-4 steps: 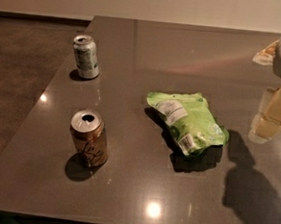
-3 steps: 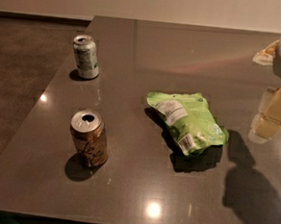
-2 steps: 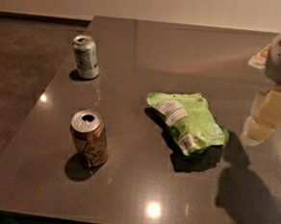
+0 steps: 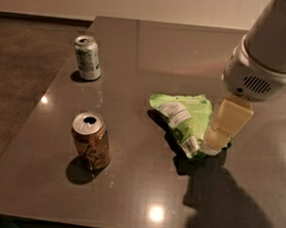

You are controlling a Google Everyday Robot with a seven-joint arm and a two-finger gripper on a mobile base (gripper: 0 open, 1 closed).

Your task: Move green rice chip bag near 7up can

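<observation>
The green rice chip bag [image 4: 179, 119] lies flat near the middle of the dark table, its white label panel and barcode facing up. The 7up can [image 4: 87, 57] stands upright at the far left of the table, well apart from the bag. My gripper [image 4: 220, 139] hangs from the white arm at the upper right and sits over the bag's right edge, covering part of it. Its cream-coloured finger is well above the bag.
A brown-orange can [image 4: 90, 140] with dark script stands upright at the near left, between the bag and the table's left edge. The dark table [image 4: 142, 194] has its left edge running diagonally, with floor beyond it.
The arm has moved left and forward from the right edge of the view, so that the gripper is now over the bag's right side. The bag and both cans have not moved.
</observation>
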